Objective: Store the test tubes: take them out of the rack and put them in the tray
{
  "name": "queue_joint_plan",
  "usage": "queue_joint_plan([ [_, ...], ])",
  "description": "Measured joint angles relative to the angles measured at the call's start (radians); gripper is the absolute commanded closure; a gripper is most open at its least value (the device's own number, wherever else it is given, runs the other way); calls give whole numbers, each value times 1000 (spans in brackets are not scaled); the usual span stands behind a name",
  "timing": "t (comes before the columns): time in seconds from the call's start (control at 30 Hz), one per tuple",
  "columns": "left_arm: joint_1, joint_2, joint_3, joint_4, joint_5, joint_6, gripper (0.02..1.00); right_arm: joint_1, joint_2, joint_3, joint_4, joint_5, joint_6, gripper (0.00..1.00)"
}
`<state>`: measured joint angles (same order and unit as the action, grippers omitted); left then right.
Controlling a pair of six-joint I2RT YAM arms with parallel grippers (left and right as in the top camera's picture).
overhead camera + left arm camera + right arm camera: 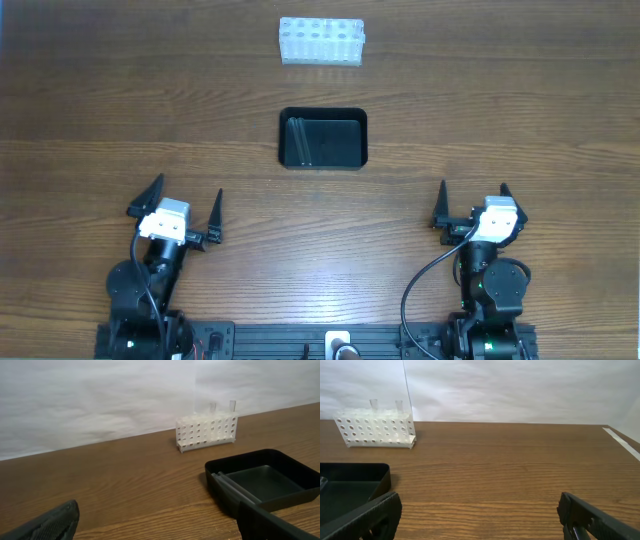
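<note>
Left wrist view: 2 tubes upright (in rack).

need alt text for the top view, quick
A black tray holding clear test tubes sits at the middle of a wooden table, with a white tube rack beyond it. Both arms stand at the bottom edge, left claw and right claw open and empty.
</note>
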<state>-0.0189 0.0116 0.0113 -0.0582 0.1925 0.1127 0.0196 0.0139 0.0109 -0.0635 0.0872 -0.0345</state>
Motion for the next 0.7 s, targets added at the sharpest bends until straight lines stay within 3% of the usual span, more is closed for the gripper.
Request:
queue_joint_plan([
  [0.53, 0, 0, 0, 0, 0, 0, 20, 0, 13, 0, 51, 2, 1, 9],
  [0.7, 0, 0, 0, 0, 0, 0, 18, 0, 144, 1, 224, 24, 38, 7],
])
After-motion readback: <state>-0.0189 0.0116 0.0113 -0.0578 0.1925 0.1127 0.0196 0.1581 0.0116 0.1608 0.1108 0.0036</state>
